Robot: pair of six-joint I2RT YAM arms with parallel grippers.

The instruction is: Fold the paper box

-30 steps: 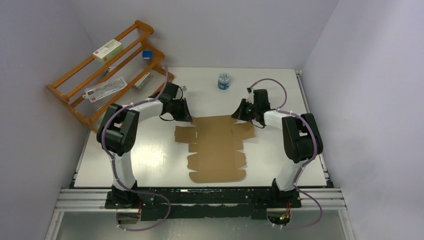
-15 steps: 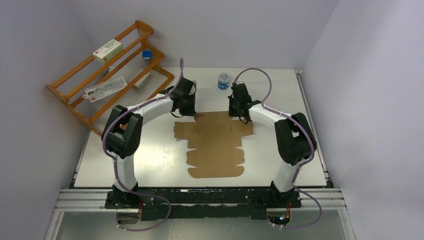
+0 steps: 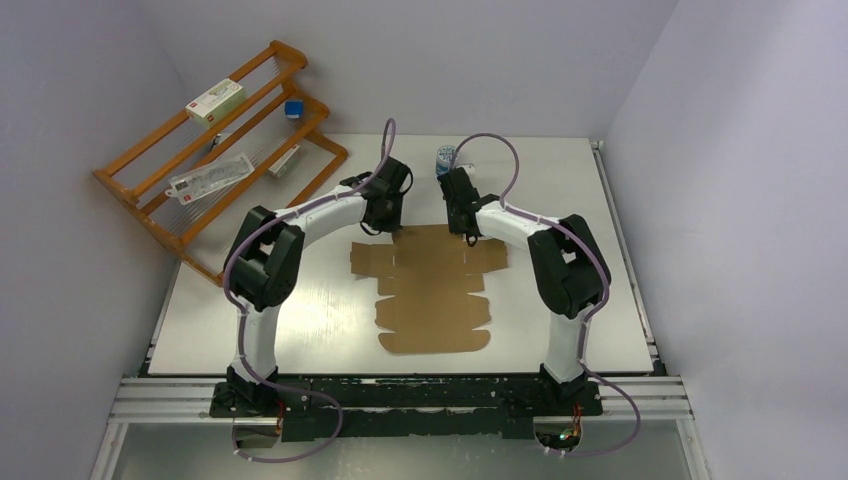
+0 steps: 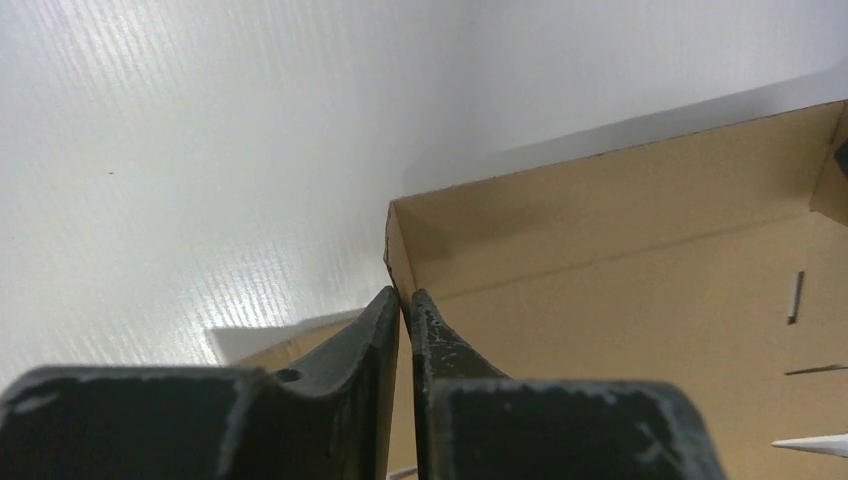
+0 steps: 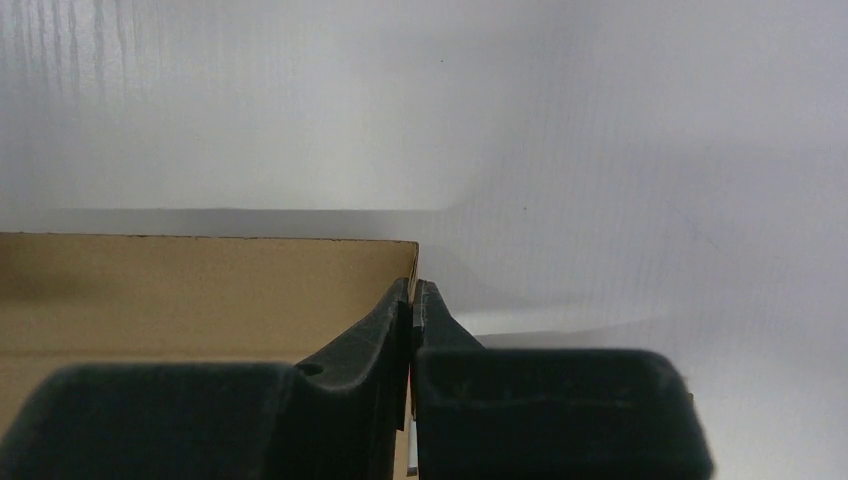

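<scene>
Because the paper box (image 3: 432, 290) lies as a flat die-cut sheet in the middle of the table (image 3: 280, 310), we judge that its far wall has to go up first, and both arms reach to its far edge for that. At the far left corner, the left gripper (image 4: 405, 300) has its fingers pinched almost together on the thin edge of a short corner tab, which stands upright where it meets the long far panel. Gripping there should let the arm hinge the panel along its crease rather than drag the whole sheet. Between the arms the far panel appears tilted up off the table, while the nearer panels and flaps lie flat, well apart from either gripper. At the far right corner the right gripper (image 5: 412, 290) is clenched the same way, with the cardboard's corner edge caught between its fingertips. We think the mirrored holds are meant to lift the panel evenly, without twisting. The fold looks barely begun.
</scene>
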